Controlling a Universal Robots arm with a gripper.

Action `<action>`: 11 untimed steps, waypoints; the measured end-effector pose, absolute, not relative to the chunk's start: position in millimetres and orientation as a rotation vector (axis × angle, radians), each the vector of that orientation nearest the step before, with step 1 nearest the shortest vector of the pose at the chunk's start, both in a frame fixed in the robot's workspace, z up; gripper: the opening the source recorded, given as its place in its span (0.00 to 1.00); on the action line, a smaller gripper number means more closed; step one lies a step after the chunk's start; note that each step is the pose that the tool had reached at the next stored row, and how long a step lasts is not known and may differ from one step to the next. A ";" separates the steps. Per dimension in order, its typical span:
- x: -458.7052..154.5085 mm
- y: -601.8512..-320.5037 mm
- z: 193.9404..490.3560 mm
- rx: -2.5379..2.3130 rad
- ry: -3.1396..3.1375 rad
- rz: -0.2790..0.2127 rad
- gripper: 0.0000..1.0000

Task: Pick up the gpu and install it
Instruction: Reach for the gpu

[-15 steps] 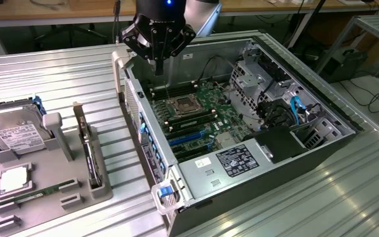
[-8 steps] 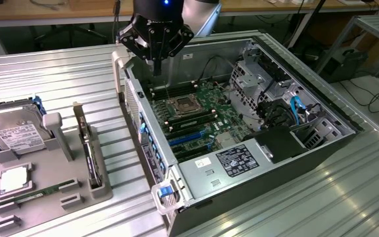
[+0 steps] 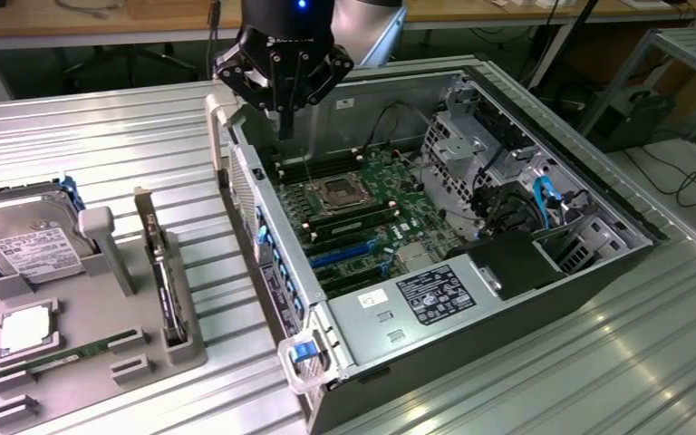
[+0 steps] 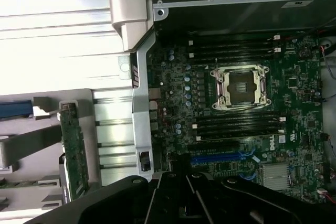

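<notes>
A ribbed metal tabletop (image 3: 119, 136) carries one open computer case (image 3: 506, 362), lying on its side with its one main board (image 3: 384, 217) facing up. Just beside the case, on the exterior view's left, sits one grey tray (image 3: 82, 362) of parts. It holds one silver hard drive (image 3: 28, 240), one gpu (image 3: 163, 281), one square chip (image 3: 28, 328) and one long green memory stick (image 3: 64, 356).

The gpu stands on its edge in a slot of the tray, well apart from the tool (image 3: 285, 122). No card is fitted in the board's blue slots, so nothing of the install is done.

The one tool hangs over the far corner of the case, above the board near its single empty processor socket (image 3: 333, 192). Its jaws are closed together and hold nothing.

By my reading the work is at its very start: the pick-up has not begun, and the tool is nearer the case than the card. A grasp would call for the jaws to part and line up with the card's thin upper edge. It should also stay clear of the tray's posts and the hard drive beside the card.
</notes>
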State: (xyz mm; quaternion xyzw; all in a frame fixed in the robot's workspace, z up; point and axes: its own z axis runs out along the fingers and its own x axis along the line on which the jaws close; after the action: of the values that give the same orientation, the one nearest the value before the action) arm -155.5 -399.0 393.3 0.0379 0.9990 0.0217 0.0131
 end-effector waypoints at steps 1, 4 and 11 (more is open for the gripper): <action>-155.8 -399.0 393.3 0.118 3.112 0.068 0.11; -156.9 -399.0 393.3 0.118 3.113 0.068 0.11; -159.2 -399.0 393.3 0.118 3.112 0.068 0.11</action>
State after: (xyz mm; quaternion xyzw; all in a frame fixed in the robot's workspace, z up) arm -159.2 -399.0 393.3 0.0378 0.9990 0.0217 0.0131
